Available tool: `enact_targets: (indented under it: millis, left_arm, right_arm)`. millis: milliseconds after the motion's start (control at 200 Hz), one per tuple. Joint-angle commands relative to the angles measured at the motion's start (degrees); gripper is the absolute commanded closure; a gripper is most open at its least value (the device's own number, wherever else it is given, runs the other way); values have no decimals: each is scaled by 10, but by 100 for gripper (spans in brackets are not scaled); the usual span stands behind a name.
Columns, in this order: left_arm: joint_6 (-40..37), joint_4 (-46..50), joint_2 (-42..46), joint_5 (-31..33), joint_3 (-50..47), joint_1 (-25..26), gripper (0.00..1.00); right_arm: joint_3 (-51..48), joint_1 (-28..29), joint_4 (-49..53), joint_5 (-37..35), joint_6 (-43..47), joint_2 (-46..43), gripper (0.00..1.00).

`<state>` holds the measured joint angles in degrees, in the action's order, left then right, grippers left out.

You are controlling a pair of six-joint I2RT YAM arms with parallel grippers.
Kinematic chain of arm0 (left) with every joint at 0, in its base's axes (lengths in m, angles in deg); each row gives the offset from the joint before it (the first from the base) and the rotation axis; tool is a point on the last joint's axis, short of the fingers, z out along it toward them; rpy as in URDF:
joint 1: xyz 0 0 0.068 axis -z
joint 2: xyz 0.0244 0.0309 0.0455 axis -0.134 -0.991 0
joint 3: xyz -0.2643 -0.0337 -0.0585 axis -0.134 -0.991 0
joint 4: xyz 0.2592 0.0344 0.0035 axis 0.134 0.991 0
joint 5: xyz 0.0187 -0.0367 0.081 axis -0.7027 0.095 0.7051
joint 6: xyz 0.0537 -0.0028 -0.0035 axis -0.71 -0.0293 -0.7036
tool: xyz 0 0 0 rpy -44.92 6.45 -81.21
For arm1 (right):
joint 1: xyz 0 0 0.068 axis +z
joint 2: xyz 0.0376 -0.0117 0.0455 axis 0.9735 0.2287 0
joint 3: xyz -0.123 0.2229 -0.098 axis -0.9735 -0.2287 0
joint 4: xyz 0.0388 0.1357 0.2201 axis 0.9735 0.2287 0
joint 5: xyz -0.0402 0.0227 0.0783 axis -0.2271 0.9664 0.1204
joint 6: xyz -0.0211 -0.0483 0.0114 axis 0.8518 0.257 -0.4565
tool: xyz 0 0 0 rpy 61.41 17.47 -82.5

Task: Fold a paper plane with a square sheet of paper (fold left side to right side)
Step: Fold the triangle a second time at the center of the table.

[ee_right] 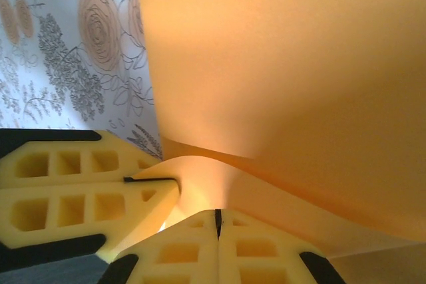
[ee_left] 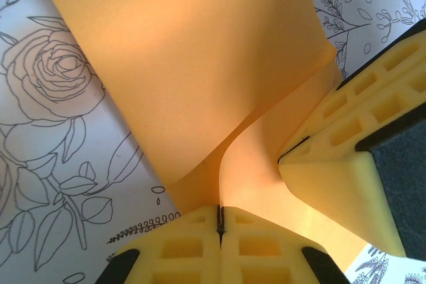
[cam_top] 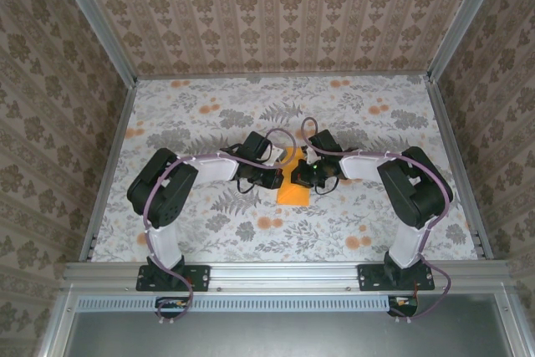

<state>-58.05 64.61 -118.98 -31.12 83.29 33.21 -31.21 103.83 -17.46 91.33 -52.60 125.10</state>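
Note:
The square sheet of paper [cam_top: 292, 191] is bright orange and lies in the middle of the table, between the two grippers. My left gripper [cam_top: 272, 178] is at its raised edge and my right gripper [cam_top: 313, 175] close beside it. In the left wrist view the sheet [ee_left: 200, 64] curls up from the table, and the left gripper [ee_left: 219, 221] is shut on its raised edge. The right gripper [ee_left: 293, 151] pinches the same edge just beside it. In the right wrist view the sheet [ee_right: 286, 64] arches over, with the right gripper [ee_right: 217, 221] shut on it and the left gripper [ee_right: 152, 179] close on the left.
The table [cam_top: 209, 114] has a flower-patterned cover. Aluminium rails [cam_top: 109, 165] and patterned walls close it in on the left, right and back. The arms' base rail [cam_top: 284, 273] runs along the near edge.

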Motion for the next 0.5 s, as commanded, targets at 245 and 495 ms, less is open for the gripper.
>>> enact_targets:
  millis: [245, 495]
  left_arm:
    - [-18, 34, -7, 15, 11, 8, 100]
    - [0, 29, 42, -1, 23, 2, 88]
  right_arm:
    - [17, -4, 77, -39, 14, 34, 97]
    - [16, -6, 89, -44, 16, 42, 97]
